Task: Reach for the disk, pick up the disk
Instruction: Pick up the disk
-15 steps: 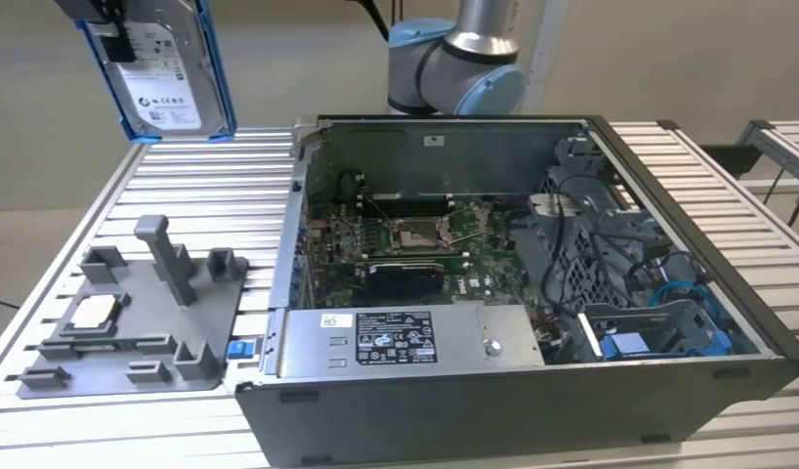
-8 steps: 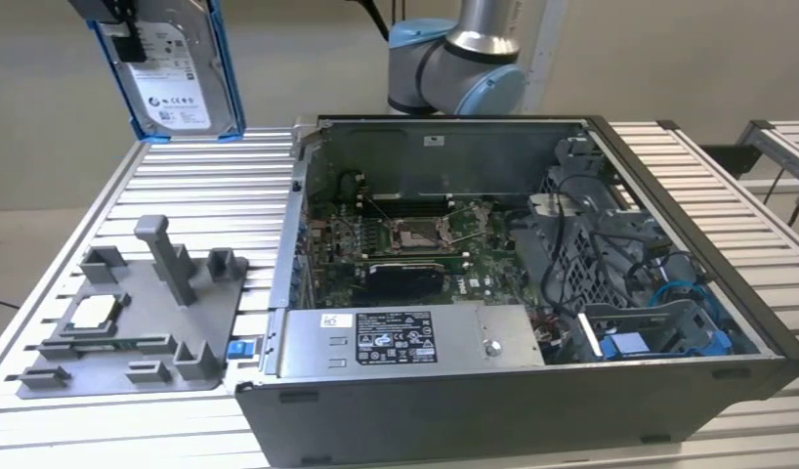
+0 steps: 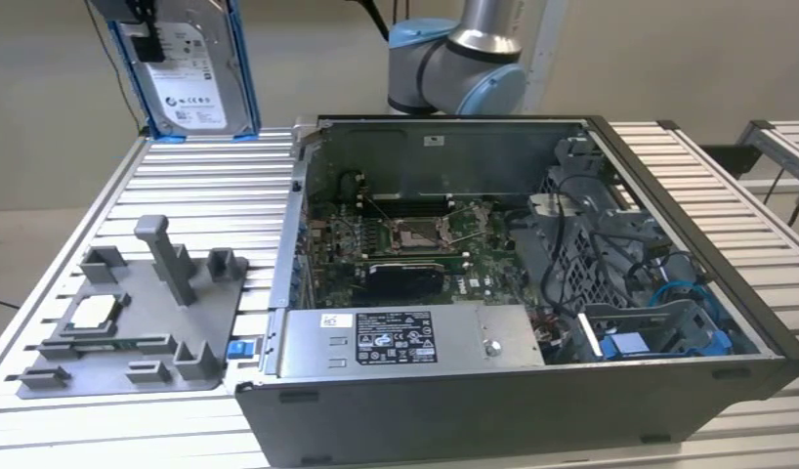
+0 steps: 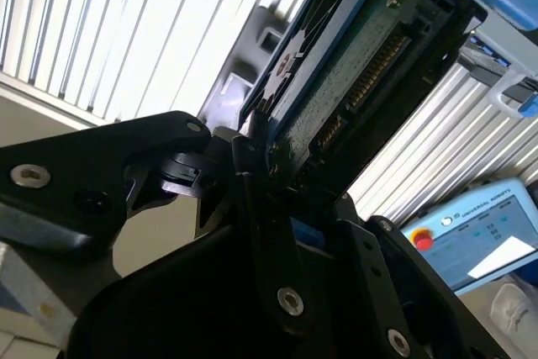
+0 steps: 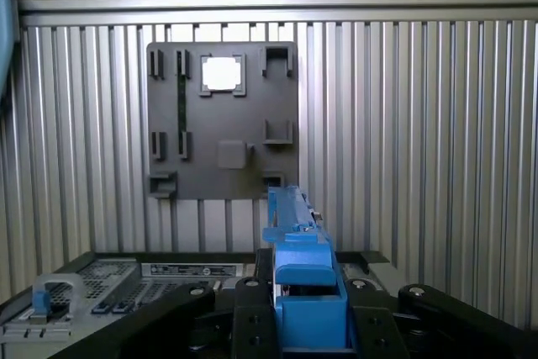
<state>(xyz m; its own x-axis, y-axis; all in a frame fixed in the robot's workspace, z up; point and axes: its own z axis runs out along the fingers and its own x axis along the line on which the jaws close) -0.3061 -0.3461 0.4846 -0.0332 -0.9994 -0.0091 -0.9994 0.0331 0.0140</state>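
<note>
The disk (image 3: 191, 73), a silver-grey drive with a white label in a blue carrier, hangs upright in the air above the table's far corner on the exterior view's left. My gripper (image 3: 148, 41) is shut on its upper part. In the second wrist view the disk's (image 4: 353, 65) green circuit side and connector stick out from between my black fingers (image 4: 252, 199). In the first wrist view the carrier's blue edge (image 5: 296, 250) rises between the jaws of the gripper (image 5: 307, 296).
An open computer case (image 3: 504, 274) stands on the slatted metal table (image 3: 204, 195). A grey fixture plate (image 3: 126, 322) with posts and a small silver chip (image 3: 94, 311) lies on the exterior view's left. The arm's base (image 3: 452, 59) is behind the case.
</note>
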